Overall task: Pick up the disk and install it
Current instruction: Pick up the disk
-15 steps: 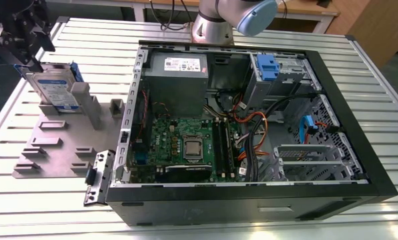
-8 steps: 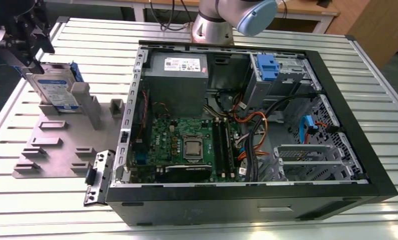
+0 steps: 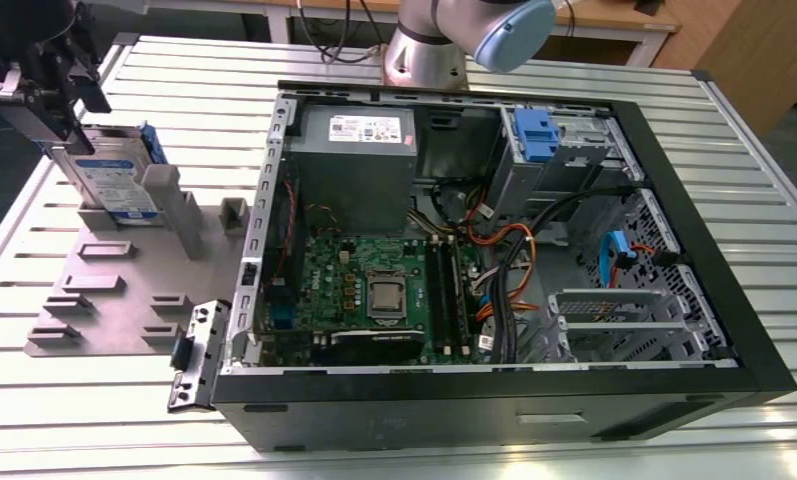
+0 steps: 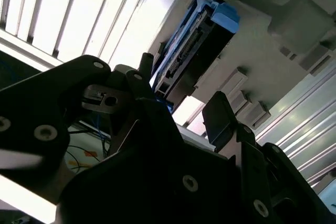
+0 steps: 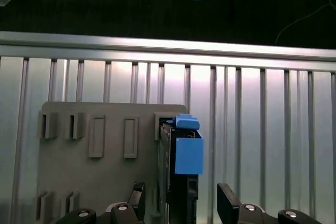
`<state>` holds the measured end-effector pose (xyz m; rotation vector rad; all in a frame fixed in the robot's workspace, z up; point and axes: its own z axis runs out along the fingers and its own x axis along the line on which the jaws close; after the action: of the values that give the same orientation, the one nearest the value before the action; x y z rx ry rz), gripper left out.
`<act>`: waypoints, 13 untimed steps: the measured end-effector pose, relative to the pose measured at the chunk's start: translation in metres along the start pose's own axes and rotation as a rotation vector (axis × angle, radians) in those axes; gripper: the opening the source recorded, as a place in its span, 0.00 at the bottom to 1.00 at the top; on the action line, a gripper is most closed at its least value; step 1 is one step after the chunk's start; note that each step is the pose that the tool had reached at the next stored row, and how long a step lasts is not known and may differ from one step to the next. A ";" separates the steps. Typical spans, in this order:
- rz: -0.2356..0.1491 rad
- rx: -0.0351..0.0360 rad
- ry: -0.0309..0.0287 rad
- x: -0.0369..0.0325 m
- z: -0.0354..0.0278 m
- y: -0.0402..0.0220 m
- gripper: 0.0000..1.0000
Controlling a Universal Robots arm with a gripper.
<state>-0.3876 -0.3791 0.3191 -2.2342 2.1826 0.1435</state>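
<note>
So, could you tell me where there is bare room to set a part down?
Bare table slats: nearer the camera than the fixture plate, and at the exterior view's right of the computer case. Crowded: around the disk under the gripper, and the case's cables.

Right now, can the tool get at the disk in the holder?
Probably yes. The tool straddles the disk, which stands upright in the grey holder. Its fingers sit open on either side, with nothing between them and the disk's faces.

Silver disk (image 3: 111, 185), blue-framed; tool (image 5: 182, 195) apparently black.
</note>
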 end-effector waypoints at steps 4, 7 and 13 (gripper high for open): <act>-0.011 0.0027 0.0001 0.0005 0.0052 0.0022 0.65; -0.018 0.0063 0.0004 0.0007 0.0087 0.0038 0.65; -0.027 0.0335 -0.0011 0.0011 0.0129 0.0062 0.65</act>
<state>-0.3945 -0.3793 0.3065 -2.2444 2.1368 0.1070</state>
